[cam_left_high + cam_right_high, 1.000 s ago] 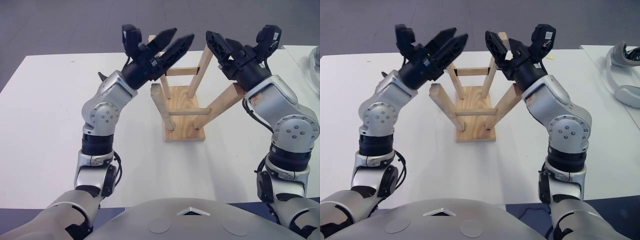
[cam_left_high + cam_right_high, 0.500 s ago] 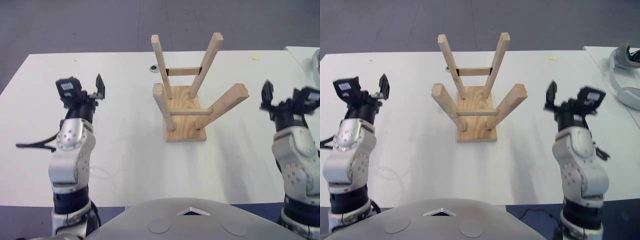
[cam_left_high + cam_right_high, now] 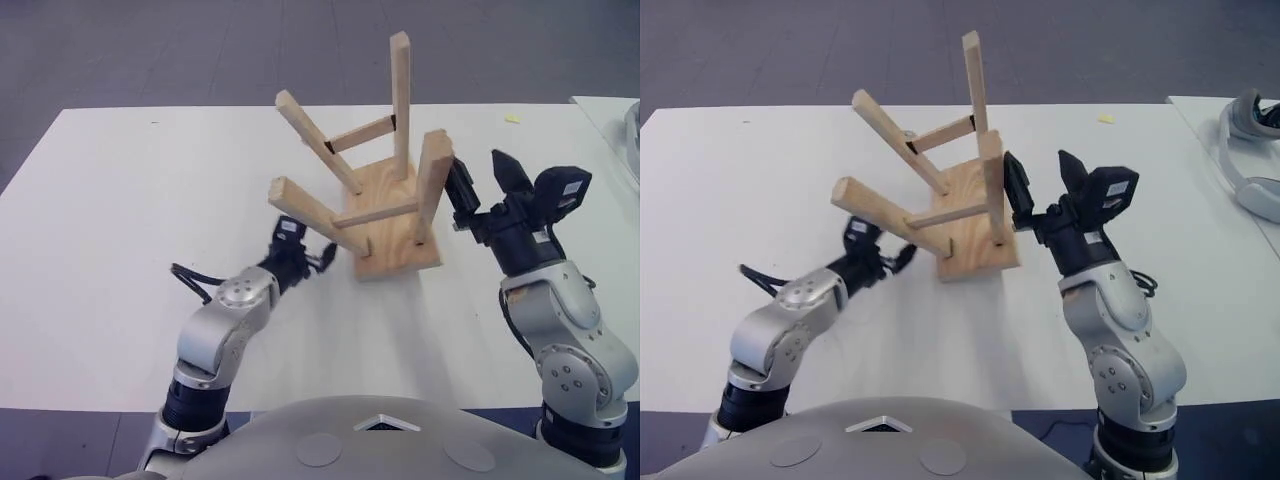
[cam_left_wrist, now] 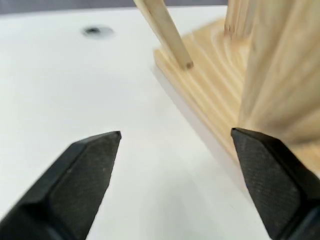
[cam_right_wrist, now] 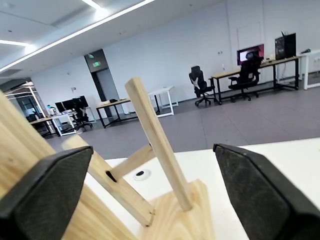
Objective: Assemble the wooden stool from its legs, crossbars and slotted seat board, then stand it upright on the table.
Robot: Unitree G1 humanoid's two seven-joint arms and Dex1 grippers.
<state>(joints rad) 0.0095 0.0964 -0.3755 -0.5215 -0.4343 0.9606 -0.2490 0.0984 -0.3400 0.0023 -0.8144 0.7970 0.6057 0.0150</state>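
Stool (image 3: 385,195), pale wood, four legs and crossbars fitted: upside down near the middle of the white table (image 3: 120,200), legs up and leaning to the robot's left, slotted seat board (image 3: 400,245) lowest. Left gripper (image 4: 176,134) low by the board's left edge, fingers spread, holding nothing. Right gripper (image 3: 477,162) just beside the near right leg (image 3: 432,185), fingers likewise apart. Small yellow scrap (image 3: 512,117) far right on the table. Grey-white headset-like item (image 3: 1232,165) on the neighbouring surface, cut off. The board does not lie flat.
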